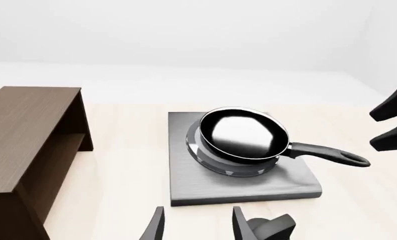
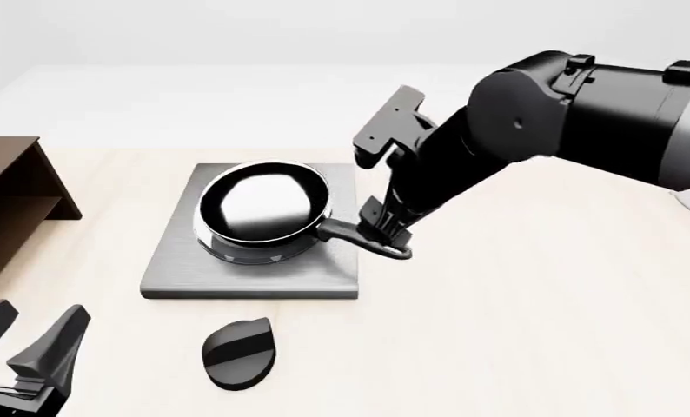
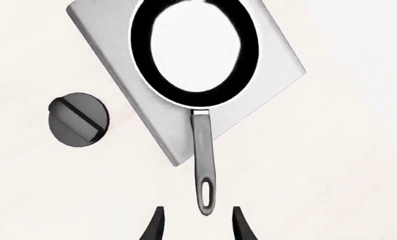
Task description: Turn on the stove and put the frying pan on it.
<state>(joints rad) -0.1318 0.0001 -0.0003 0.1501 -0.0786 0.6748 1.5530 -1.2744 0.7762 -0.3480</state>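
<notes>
Plain white tabletop [image 1: 118, 165] under a white backdrop filled the left wrist view, where the round black frying pan [image 1: 244, 135] sat on the flat grey metal stove slab [image 1: 205, 187] beside a brown wooden shelf [image 1: 25, 130]; the left gripper [image 1: 193, 227] stood with fingers parted, holding nothing. From the front, the right arm [image 2: 531, 130] bent down over the pan's handle [image 2: 362, 236], the black oval knob [image 2: 238, 352] lying apart nearer the camera. Its wrist view showed the right gripper [image 3: 196, 225] spread open just behind the handle's loop [image 3: 206, 195], not touching.
</notes>
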